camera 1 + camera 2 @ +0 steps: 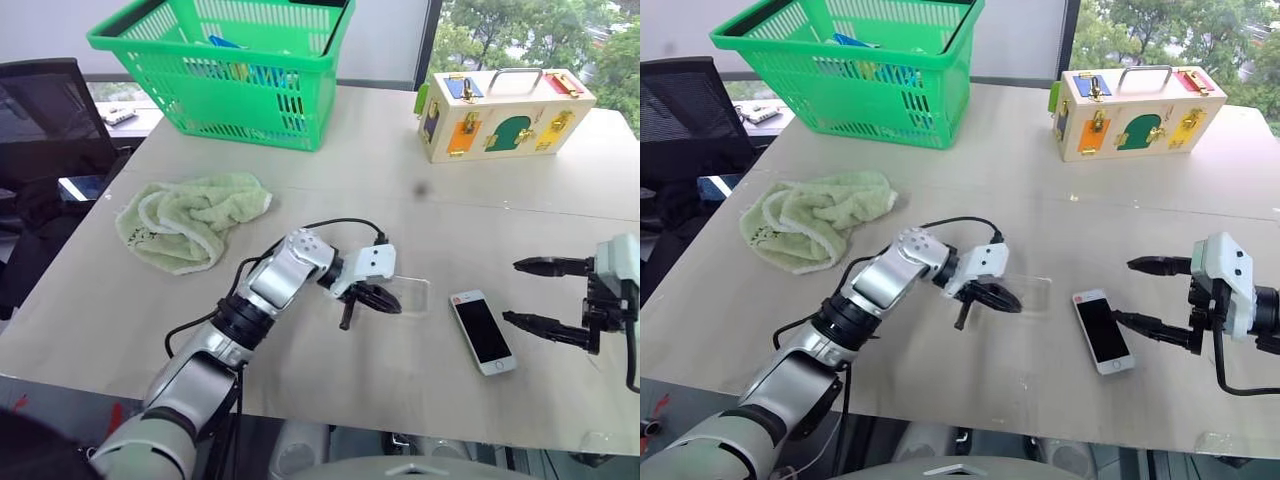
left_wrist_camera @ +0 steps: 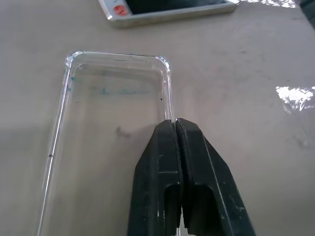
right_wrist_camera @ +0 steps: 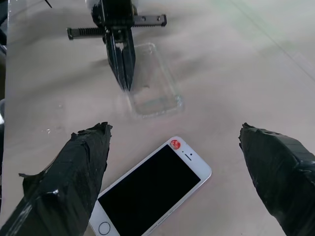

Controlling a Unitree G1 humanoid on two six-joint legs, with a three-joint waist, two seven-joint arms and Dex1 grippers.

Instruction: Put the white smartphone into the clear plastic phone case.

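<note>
case [image 2: 113, 98]: clear glossy plastic | phone [image 3: 150, 191]: glossy screen | table [image 1: 350, 180]: matt

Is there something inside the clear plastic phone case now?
The clear plastic phone case holds no phone; the table shows through it. The left hand presses closed fingertips on one long rim, covering that part. The white smartphone lies beside it, screen up.

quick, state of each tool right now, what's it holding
left tool: fingers pressed together at the rim of the clear plastic phone case; whether the rim is pinched cannot be told.
right tool: wide open, empty, over the white smartphone.
</note>
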